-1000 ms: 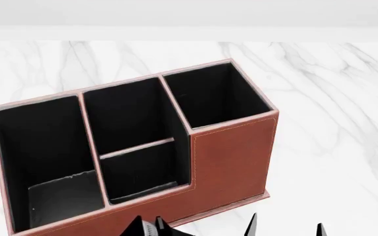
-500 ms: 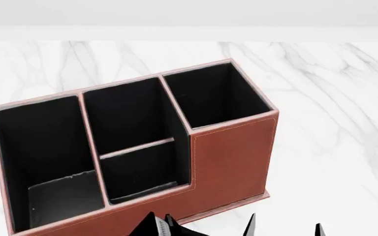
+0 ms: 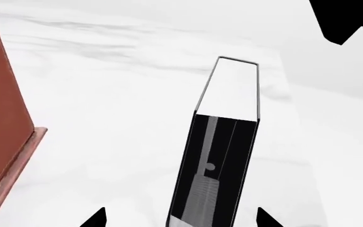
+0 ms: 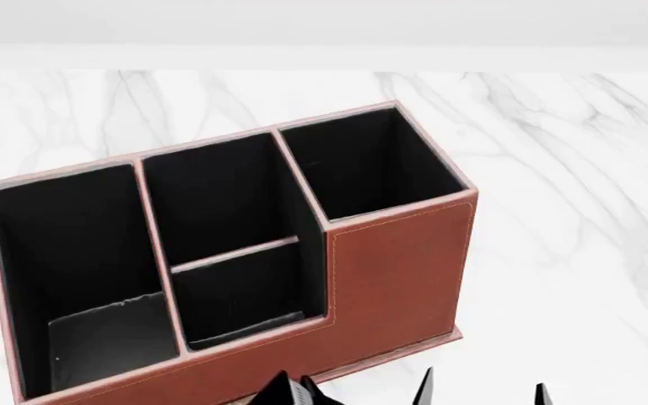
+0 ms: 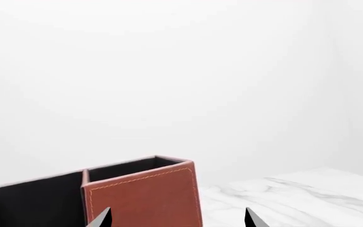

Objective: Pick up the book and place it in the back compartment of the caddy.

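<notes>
Reddish-brown leather-look rectangular caddy (image 4: 397,270), pale stitching, matte black lining: centre-left of head view on white marbled surface (image 4: 572,169). Thick black hardcover book (image 3: 216,156), white page block: between spread tips of left end effector (image 3: 179,218), lower centre. Right end effector (image 5: 177,216): tips spread, empty.

Leather-look caddy (image 4: 397,270), matt black lining; glossy marble table (image 4: 572,169).

Left claw (image 3: 180,218) with tips spread wide, right claw (image 5: 177,216) likewise parted, both low at the head view's bottom edge
</notes>
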